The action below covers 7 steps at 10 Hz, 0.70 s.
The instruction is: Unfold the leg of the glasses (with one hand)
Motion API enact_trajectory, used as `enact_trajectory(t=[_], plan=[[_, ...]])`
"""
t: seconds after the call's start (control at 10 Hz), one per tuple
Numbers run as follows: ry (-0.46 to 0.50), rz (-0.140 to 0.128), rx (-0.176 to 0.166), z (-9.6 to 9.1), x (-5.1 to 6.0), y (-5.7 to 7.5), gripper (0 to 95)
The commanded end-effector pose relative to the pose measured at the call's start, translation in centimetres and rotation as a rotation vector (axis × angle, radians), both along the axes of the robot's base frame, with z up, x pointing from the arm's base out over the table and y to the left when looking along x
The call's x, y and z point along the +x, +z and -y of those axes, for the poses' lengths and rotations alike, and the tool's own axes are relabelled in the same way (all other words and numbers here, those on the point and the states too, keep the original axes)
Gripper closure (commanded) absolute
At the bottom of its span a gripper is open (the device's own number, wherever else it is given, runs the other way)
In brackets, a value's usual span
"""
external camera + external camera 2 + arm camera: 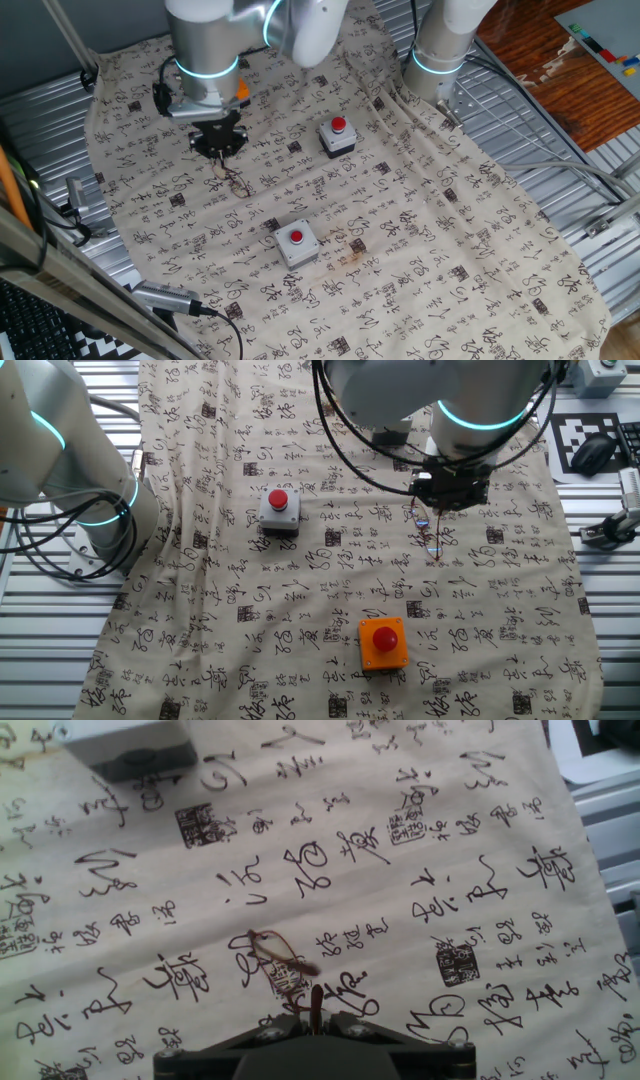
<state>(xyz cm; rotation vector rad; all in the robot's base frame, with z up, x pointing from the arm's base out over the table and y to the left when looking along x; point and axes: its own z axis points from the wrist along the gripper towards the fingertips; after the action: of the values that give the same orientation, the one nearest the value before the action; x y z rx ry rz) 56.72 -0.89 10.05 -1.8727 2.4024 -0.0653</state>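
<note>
We are pinching one leg of the thin reddish-brown wire glasses (278, 963) between our gripper (315, 1012) jaws.

The glasses (278, 963) hang above the cloth (400, 900), thin reddish-brown rim against the black printed marks. One leg runs from the frame down to the gripper (315, 1017) at the bottom edge, and its end sits between the fingertips, which are closed on it. A grey button box (135, 752) shows partly at the top left corner.
</note>
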Motion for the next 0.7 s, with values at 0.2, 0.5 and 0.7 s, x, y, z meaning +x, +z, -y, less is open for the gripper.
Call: enact_trajectory(t=[0.2,0.5,0.7], plan=[[0.004,-0.006,0.014,0.64,-0.10,-0.08,95.0],[-0.009,-0.016,0.032,0.97,-0.29,-0.22,95.0],[-0.008,-0.025,0.030,1.16,-0.33,-0.20,95.0]])
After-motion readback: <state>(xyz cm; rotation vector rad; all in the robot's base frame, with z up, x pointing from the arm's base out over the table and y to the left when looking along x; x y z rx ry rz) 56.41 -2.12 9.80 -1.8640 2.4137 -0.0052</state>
